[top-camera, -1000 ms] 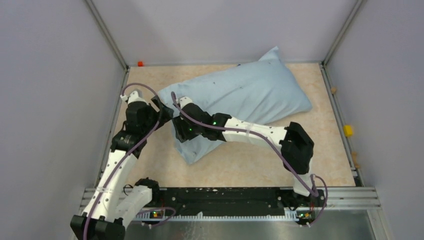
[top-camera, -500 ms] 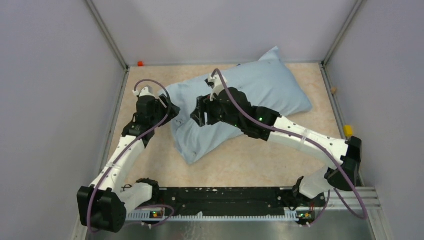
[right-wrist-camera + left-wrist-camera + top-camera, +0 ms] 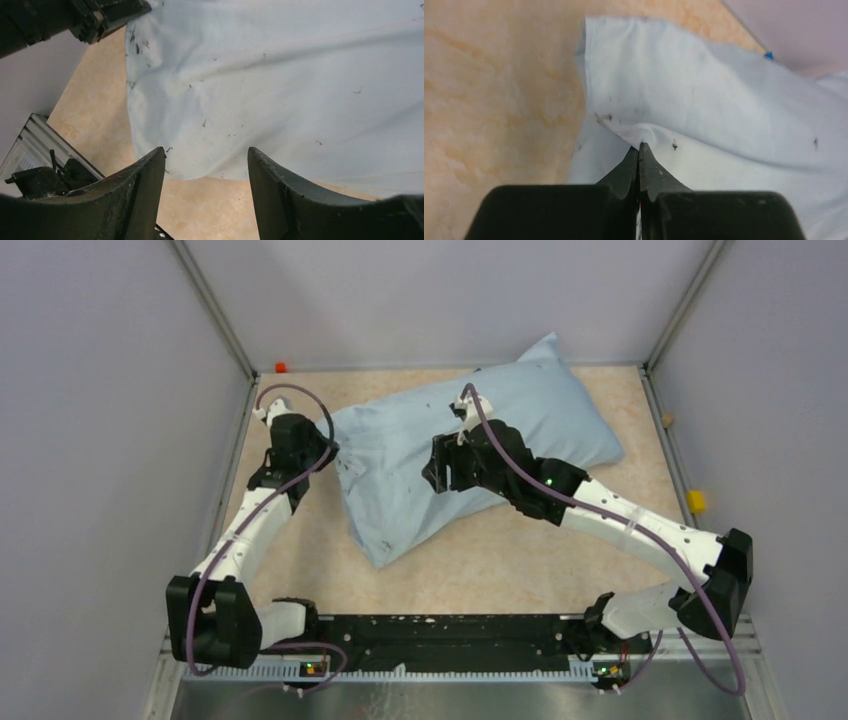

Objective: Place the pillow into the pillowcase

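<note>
The light-blue pillowcase (image 3: 480,435) lies plump and slanted across the tan table, its limp open end toward the front left (image 3: 385,540). The pillow is hidden from every view. My left gripper (image 3: 325,452) is at the pillowcase's left edge, shut on a raised ridge of its fabric (image 3: 646,132); the jaws meet at the tip (image 3: 640,146). My right gripper (image 3: 435,465) hovers over the middle of the pillowcase (image 3: 280,75), open, with only cloth and table showing between its fingers (image 3: 206,150).
Grey walls close in the table on three sides, with metal rails (image 3: 215,530) along the left and right edges. A small orange piece (image 3: 281,368) sits in the back left corner. A yellow block (image 3: 696,501) rests on the right rail. My left arm (image 3: 100,15) shows in the right wrist view.
My left gripper has gone from open to shut on the pillowcase's left edge. My right arm has lifted off the front-left end and swung back and right over the middle.
</note>
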`<move>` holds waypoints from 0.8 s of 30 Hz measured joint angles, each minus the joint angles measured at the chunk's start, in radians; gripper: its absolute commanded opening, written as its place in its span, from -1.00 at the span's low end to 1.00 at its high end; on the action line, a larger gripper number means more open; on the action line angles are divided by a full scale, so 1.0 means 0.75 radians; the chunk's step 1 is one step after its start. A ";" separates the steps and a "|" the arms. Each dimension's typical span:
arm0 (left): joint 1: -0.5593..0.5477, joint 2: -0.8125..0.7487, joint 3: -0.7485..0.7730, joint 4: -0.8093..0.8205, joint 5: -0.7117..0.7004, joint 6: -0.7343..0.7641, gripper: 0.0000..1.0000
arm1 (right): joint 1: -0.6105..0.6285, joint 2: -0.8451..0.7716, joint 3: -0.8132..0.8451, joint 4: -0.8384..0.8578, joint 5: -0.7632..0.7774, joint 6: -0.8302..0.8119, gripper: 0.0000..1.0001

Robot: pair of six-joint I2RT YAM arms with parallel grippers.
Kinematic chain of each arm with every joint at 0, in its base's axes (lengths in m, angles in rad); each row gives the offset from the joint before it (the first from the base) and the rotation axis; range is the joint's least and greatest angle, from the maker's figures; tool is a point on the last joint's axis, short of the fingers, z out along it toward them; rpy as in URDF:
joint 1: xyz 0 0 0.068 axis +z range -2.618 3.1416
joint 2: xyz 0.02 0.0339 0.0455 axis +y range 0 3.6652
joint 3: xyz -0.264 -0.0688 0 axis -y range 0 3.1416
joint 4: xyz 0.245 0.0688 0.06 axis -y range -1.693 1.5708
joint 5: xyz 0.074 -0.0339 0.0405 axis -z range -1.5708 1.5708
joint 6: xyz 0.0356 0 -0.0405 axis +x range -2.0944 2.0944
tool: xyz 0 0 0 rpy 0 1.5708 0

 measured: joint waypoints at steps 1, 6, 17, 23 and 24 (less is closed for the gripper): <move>0.022 0.031 0.045 0.006 -0.011 0.004 -1.00 | -0.001 -0.010 0.000 0.002 0.004 0.000 0.22; 0.146 0.164 0.189 0.084 -0.010 0.015 -1.00 | -0.018 -0.040 -0.035 0.007 0.023 0.000 0.22; 0.253 0.555 0.386 0.046 0.104 0.150 -0.04 | -0.035 -0.045 -0.104 -0.016 0.028 0.020 0.34; 0.256 0.520 0.535 -0.051 0.044 0.267 0.98 | -0.035 -0.090 -0.104 -0.037 0.054 0.021 0.42; 0.256 0.500 0.546 -0.057 0.039 0.282 0.98 | -0.035 -0.102 -0.104 -0.040 0.063 0.020 0.42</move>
